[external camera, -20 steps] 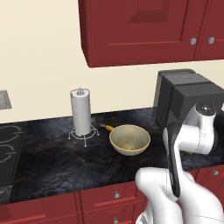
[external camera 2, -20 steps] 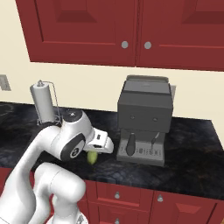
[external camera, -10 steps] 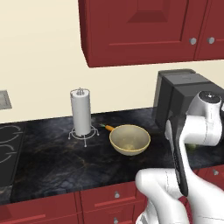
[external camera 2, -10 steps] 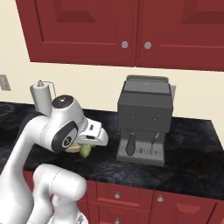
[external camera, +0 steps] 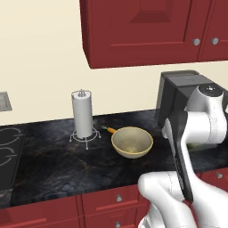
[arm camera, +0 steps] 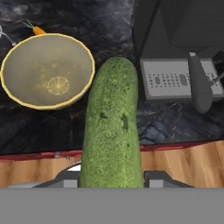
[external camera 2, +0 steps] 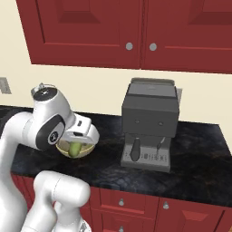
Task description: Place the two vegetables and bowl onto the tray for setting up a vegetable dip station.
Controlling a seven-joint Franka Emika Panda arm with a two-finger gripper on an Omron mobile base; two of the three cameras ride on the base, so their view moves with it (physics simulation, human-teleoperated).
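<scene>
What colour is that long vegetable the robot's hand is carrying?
Green, with a bumpy speckled skin: a long green cucumber, clearest in the hand view.

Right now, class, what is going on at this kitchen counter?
The robot arm's tool is shut on a cucumber, held above the dark counter between the bowl and the coffee machine. The bowl sits empty on the counter, with a carrot just behind it, beside the paper towel stand. Nothing is on a tray yet.

Dark red cabinets [external camera: 147, 31] hang on a cream wall [external camera: 40, 67] above a black marble counter [external camera: 58, 164], over a wood floor [arm camera: 175, 162].
</scene>
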